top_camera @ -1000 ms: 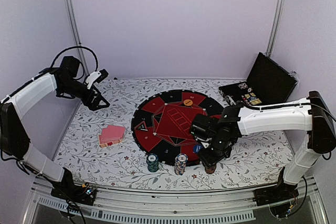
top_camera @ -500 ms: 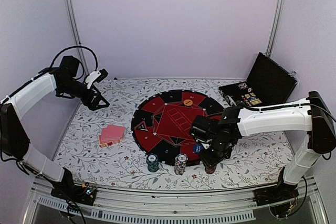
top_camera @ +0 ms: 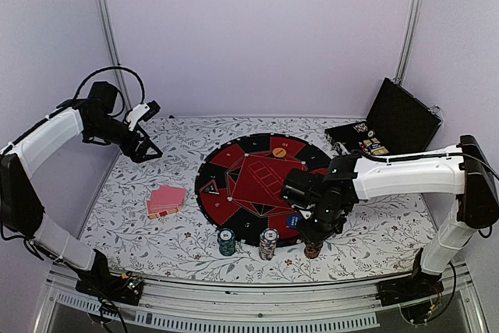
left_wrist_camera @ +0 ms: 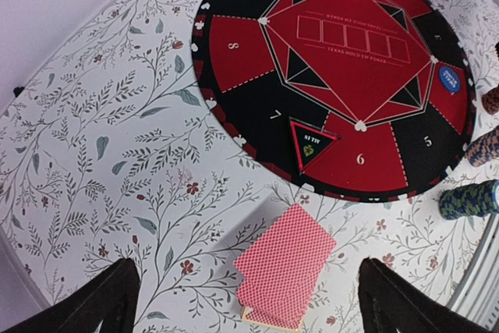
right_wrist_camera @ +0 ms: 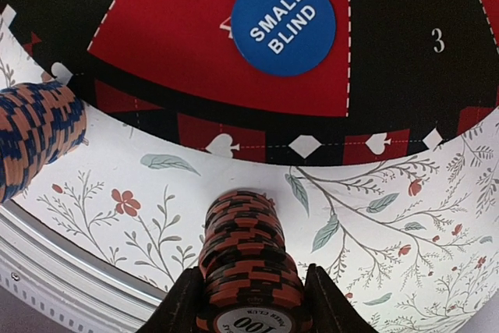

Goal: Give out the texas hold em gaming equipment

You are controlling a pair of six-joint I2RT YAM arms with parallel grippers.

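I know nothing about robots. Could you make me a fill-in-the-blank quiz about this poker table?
The round blue disc on the round red-and-black mat reads "SMALL ____".
The right hand has one ____ on each side of the dark red poker chip stack.
The left hand hangs open, holding ____.
Missing words: BLIND; finger; nothing.

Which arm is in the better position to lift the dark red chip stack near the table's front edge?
Right. The right gripper has its fingers against both sides of the dark red chip stack. The left gripper hangs open far off, over the back left of the table.
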